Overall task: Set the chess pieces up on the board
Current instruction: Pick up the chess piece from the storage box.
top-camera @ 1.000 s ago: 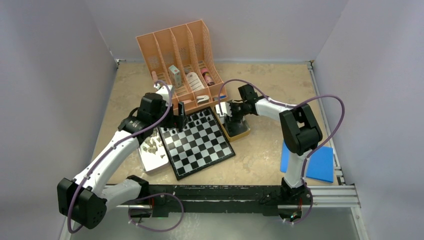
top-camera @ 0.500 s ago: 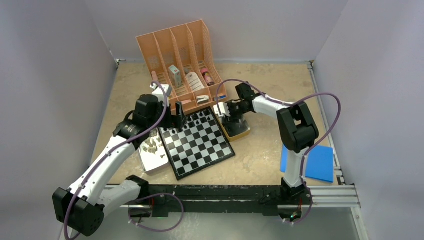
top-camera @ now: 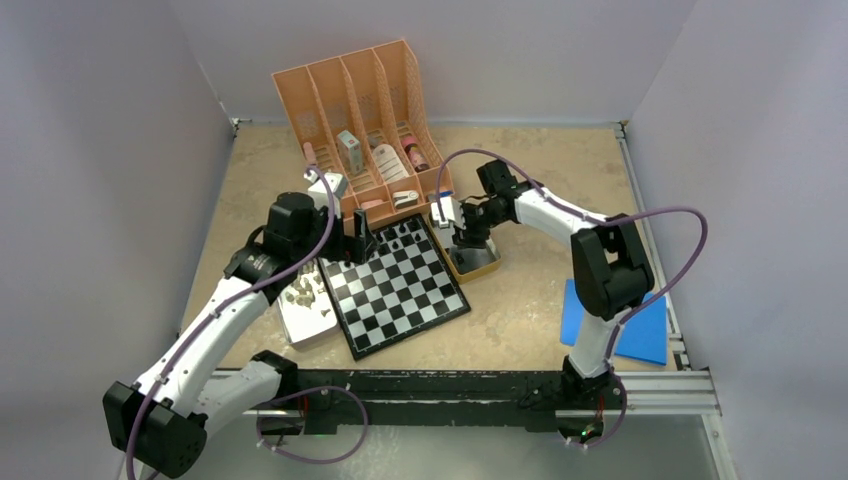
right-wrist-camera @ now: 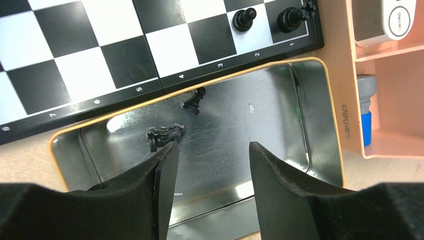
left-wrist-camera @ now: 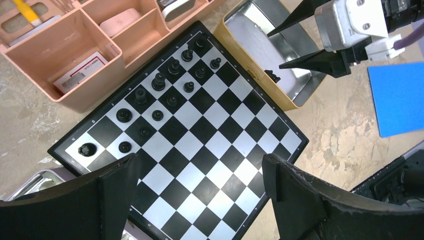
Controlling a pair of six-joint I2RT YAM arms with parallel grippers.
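The board [top-camera: 395,283] lies mid-table, also in the left wrist view [left-wrist-camera: 200,125]. Several black pieces [left-wrist-camera: 165,90] stand in its two far rows. My left gripper [left-wrist-camera: 197,175] is open and empty, high above the board's left part [top-camera: 358,235]. My right gripper [right-wrist-camera: 210,155] is open and empty over a yellow-rimmed metal tray [right-wrist-camera: 310,100]. In the tray lie a black knight on its side [right-wrist-camera: 165,136], by my left finger, and a black pawn [right-wrist-camera: 195,102]. Beige pieces [top-camera: 305,290] lie in a metal tray left of the board.
A peach desk organizer [top-camera: 365,130] with small bottles and boxes stands just behind the board and trays. A blue sheet [top-camera: 620,320] lies at the right front. The left metal tray [top-camera: 300,320] touches the board's left edge.
My left arm has barely moved. My right gripper has shifted slightly over the yellow-rimmed tray. The pieces have not moved.
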